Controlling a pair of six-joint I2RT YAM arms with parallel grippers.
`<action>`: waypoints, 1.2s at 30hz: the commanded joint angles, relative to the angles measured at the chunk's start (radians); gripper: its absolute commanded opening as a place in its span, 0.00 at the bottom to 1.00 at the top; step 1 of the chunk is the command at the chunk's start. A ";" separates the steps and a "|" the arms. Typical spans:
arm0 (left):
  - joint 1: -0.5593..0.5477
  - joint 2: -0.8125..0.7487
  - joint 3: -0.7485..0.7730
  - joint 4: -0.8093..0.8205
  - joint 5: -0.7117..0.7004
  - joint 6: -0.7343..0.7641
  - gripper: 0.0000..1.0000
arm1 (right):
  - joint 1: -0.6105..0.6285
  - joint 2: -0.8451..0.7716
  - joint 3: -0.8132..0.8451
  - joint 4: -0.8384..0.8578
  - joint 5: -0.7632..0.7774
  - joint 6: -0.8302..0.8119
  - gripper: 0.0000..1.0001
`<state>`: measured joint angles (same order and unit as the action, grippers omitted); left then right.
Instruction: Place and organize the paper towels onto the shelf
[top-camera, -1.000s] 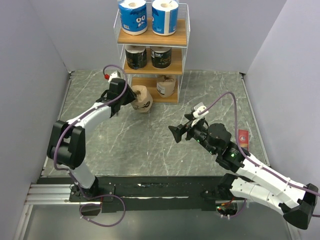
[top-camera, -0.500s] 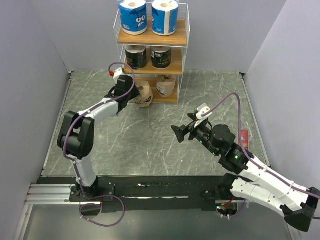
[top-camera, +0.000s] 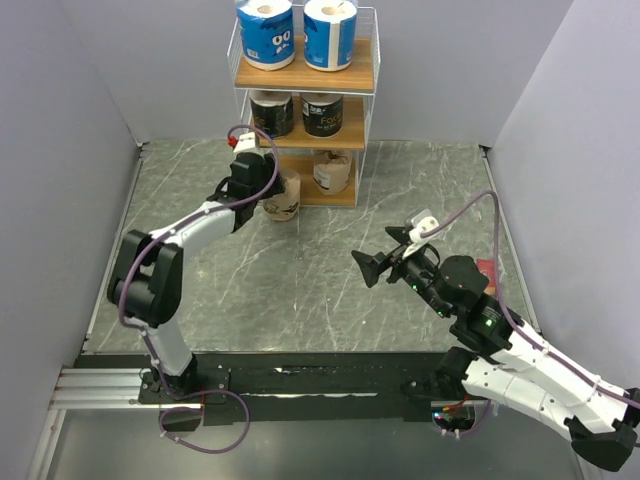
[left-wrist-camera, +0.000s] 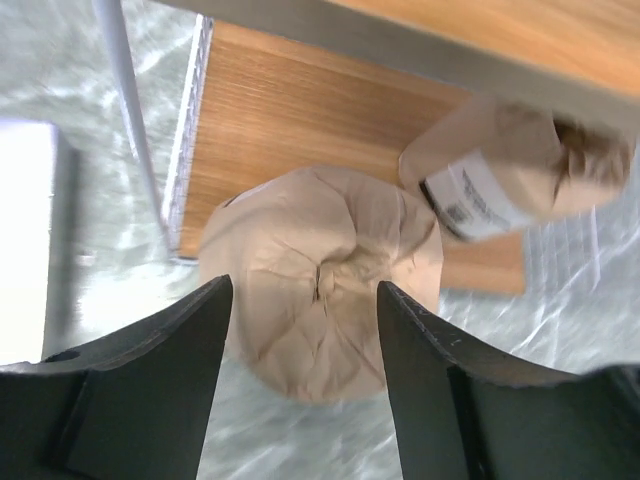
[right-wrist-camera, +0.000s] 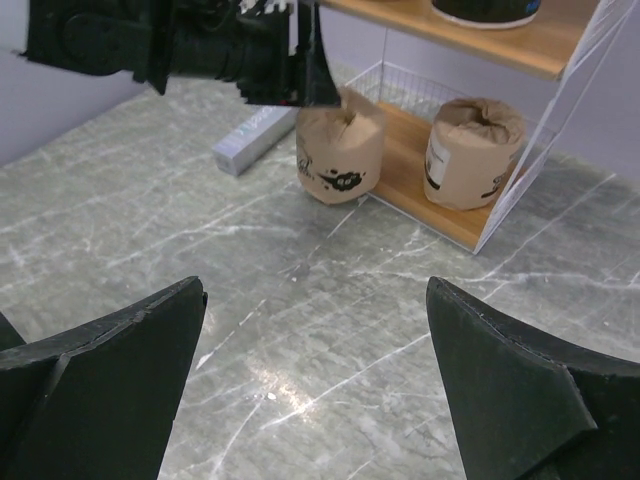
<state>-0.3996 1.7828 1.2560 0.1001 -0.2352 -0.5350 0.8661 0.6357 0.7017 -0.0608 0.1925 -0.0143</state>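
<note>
left fingers (left-wrist-camera: 150, 380) are parted by the tan roll (left-wrist-camera: 320, 280) at the shelf (left-wrist-camera: 300, 120) edge; right fingers (right-wrist-camera: 100, 370) wide open, empty. the roll may snag there and tip.

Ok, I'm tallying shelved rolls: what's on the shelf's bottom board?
One kraft roll stands on the right half of the bottom board. A second kraft roll, next to the open left gripper, is at its front left edge; whether its base rests on wood is hidden.
</note>
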 joint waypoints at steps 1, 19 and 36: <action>-0.015 -0.124 -0.047 0.010 -0.020 0.225 0.64 | 0.007 -0.045 0.016 -0.014 0.033 0.013 0.98; -0.099 -0.053 -0.133 -0.040 0.057 0.630 0.52 | 0.007 -0.036 0.024 -0.011 0.038 0.013 0.98; -0.108 0.156 0.028 0.021 -0.068 0.707 0.51 | 0.005 0.007 0.050 -0.005 0.082 -0.038 0.98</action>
<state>-0.5037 1.9160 1.2327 0.0566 -0.2665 0.1379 0.8661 0.6243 0.7013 -0.0944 0.2508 -0.0296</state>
